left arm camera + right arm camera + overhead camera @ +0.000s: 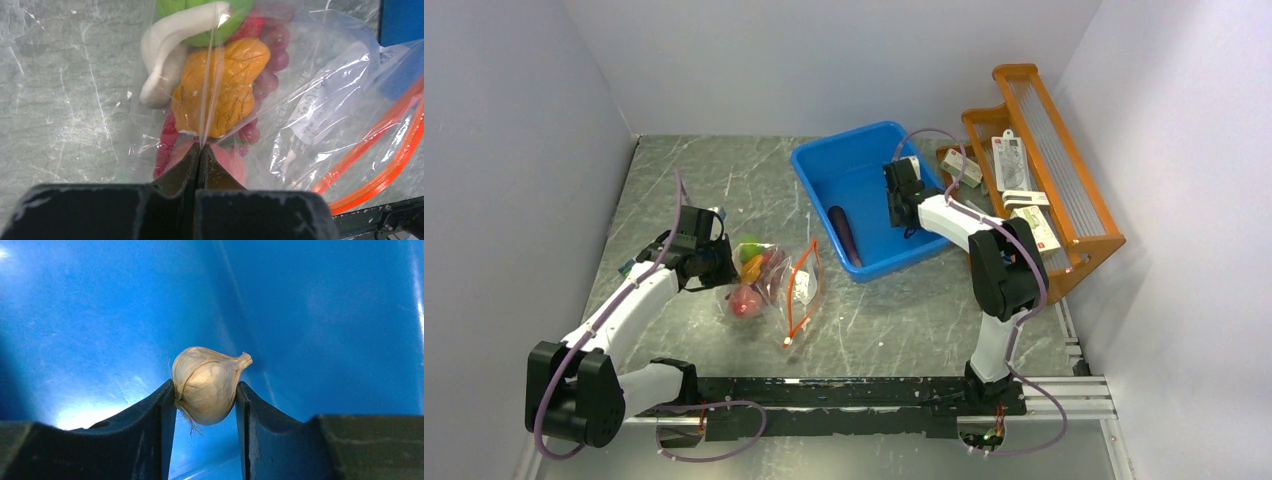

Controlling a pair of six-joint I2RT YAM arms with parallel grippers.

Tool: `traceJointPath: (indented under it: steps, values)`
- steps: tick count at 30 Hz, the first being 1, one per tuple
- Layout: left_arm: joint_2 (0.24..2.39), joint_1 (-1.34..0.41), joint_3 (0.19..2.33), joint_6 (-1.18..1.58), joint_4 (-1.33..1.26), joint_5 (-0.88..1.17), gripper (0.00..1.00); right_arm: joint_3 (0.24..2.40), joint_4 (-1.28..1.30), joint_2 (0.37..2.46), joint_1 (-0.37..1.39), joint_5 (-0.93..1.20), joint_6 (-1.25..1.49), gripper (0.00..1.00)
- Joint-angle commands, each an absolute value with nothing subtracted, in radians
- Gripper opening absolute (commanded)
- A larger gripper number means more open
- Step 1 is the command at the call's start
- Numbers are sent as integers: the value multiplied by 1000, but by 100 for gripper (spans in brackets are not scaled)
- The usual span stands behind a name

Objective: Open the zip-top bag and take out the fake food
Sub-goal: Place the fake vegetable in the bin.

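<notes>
Above blue bin (pixel 325 315): right gripper (pixel 205 405), half-open, grips bulb (pixel 207 380).

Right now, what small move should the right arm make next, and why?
Probably open the right jaws. They hold the beige plastic garlic bulb over the blue plastic bin, where the dark purple eggplant already lies, so releasing should drop it there.
</notes>
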State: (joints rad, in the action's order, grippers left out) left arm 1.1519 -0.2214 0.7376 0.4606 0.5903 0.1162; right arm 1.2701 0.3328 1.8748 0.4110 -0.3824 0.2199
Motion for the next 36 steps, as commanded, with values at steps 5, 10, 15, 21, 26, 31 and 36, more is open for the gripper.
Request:
traceJointPath:
  steps: [5,10,15,21,26,31,36]
  values:
    - [1147,-229,739,465,584,99,7,1208,361,1846,414,-472,231,43]
    - [1146,-232,739,465,585,96,7,1164,330,1795,415,-418,232,45]
    - [1146,-237,740,466,586,92,7,1156,330,1785,415,-394,225,50]
    - [1147,-242,740,466,588,92,7,1156,334,1746,414,-341,225,56]
    - [1145,-242,740,466,586,93,7,1165,335,1663,414,-290,215,56]
    - [1145,-244,740,466,586,93,7,1131,295,1506,414,-206,223,58]
    - [1146,-243,740,466,586,95,7,1032,174,1300,414,-3,291,67]
